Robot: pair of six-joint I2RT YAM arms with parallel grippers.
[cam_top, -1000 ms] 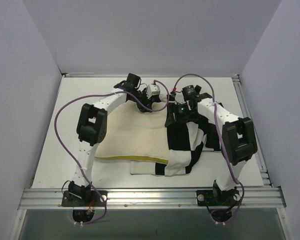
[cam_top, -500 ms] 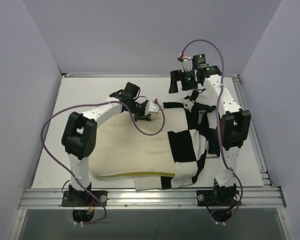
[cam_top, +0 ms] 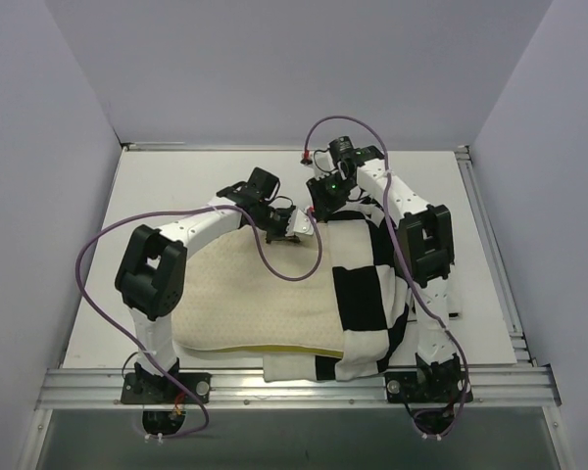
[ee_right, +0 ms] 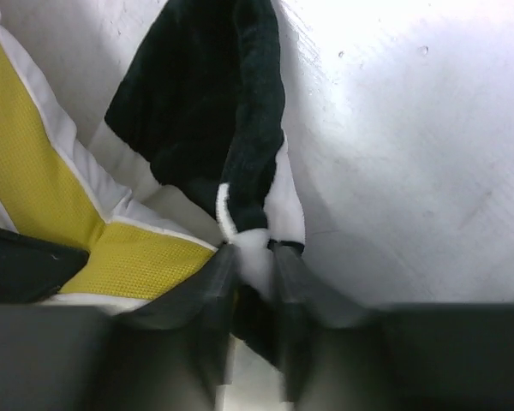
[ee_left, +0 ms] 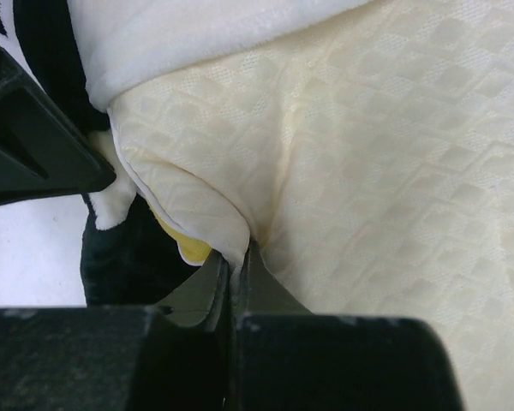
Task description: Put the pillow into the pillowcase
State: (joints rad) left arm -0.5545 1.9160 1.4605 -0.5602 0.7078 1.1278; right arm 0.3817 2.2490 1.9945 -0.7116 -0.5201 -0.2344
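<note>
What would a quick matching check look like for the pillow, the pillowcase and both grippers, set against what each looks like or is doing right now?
Column one:
1. pillow
2. pillowcase
3. left gripper
4. right gripper

Column two:
A. pinching a black-and-white fabric edge
B. cream and quilted, mostly uncovered
C. shut on a fold of cream quilted fabric
D. checkered, covering the pillow's end on the robot's right

Pairs: 1-B; 2-D; 3-C; 4-A
</note>
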